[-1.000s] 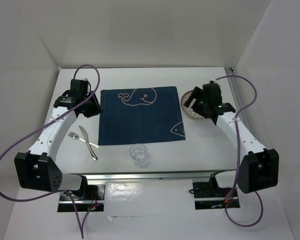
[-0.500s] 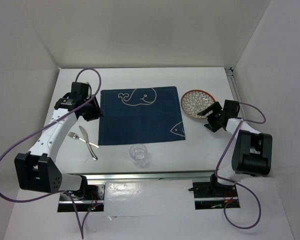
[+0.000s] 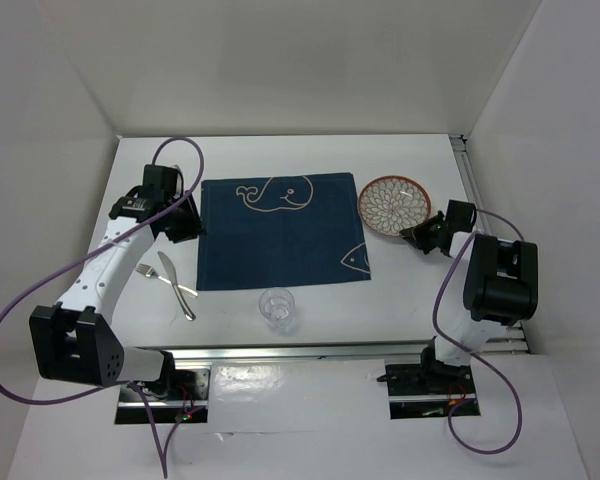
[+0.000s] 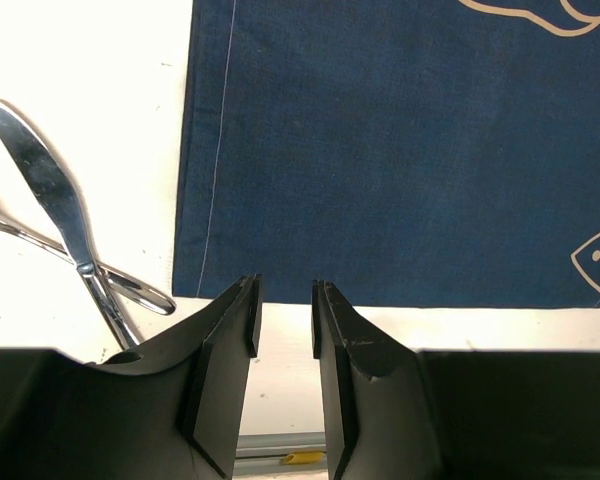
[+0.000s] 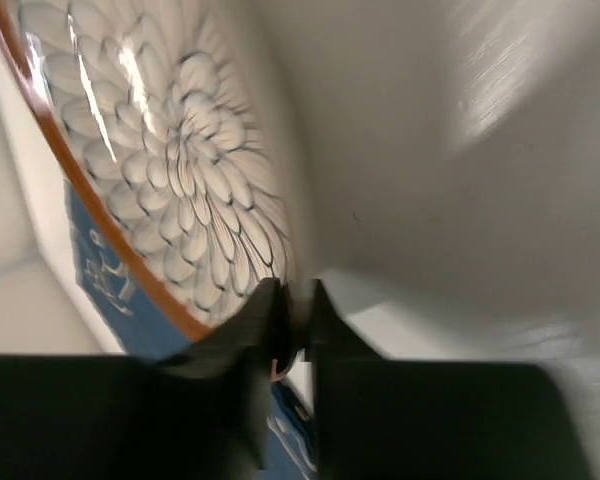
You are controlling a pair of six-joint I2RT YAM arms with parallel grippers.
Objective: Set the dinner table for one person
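Your right tool (image 3: 417,235) is closed on the near-right rim of the round ceramic plate with an orange edge and a white petal pattern (image 3: 393,205). In the right wrist view the two fingers of that tool (image 5: 292,303) pinch the plate's rim (image 5: 195,180) with almost no gap. The plate sits on the flat matte white bench (image 3: 280,160), just to the right of the dark blue cloth placemat with white whale and fish drawings (image 3: 280,235), near its far-right corner.

Your left tool (image 3: 183,222) hangs over the placemat's left edge. In the left wrist view its fingers (image 4: 285,300) are parted by a narrow gap with nothing between them, above the edge of the cloth (image 4: 400,160).

Left of the placemat, a shiny metal knife (image 3: 176,285) and a metal fork (image 3: 150,272) lie crossed on the bench. A clear drinking glass (image 3: 278,308) stands upright near the bench's metal rail (image 3: 310,352), in front of the placemat.
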